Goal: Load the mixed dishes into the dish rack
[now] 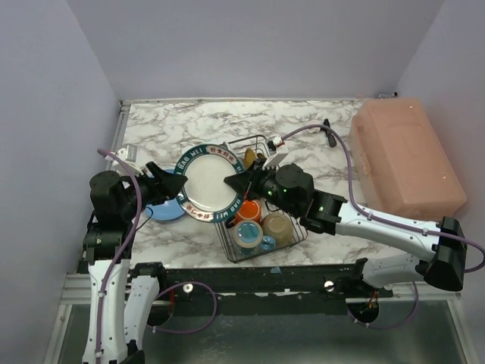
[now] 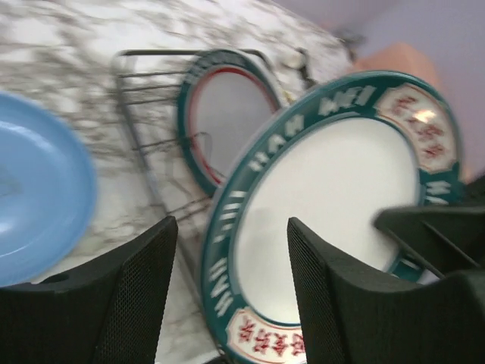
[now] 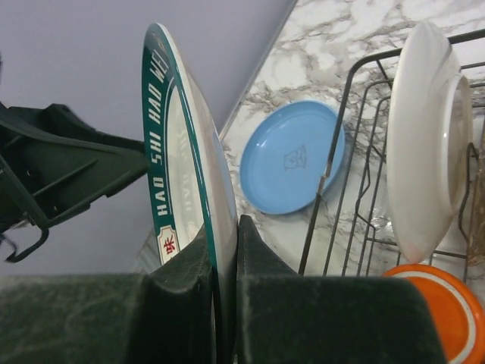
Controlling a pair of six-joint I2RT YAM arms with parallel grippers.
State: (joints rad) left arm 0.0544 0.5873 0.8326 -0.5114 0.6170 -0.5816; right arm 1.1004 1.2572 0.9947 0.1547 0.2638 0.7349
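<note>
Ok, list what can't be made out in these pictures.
Top view: blue plate mostly hidden by the left arm.
Left wrist view: blurred; whether the left claw touches the green-rimmed plate is unclear.
Right wrist view: orange mug cut off by the corner and the right claw.

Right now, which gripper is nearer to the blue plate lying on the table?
Left. The left gripper is open high above the blue plate. The right gripper is farther off, by the dish rack, clamping the green-rimmed plate that stands between.

plate (image 1: pixel 206 182) across rack (image 1: pixel 256 138) left, orange mug (image 1: pixel 248 210) crowding front — far tabletop (image 1: pixel 227 121) open
</note>
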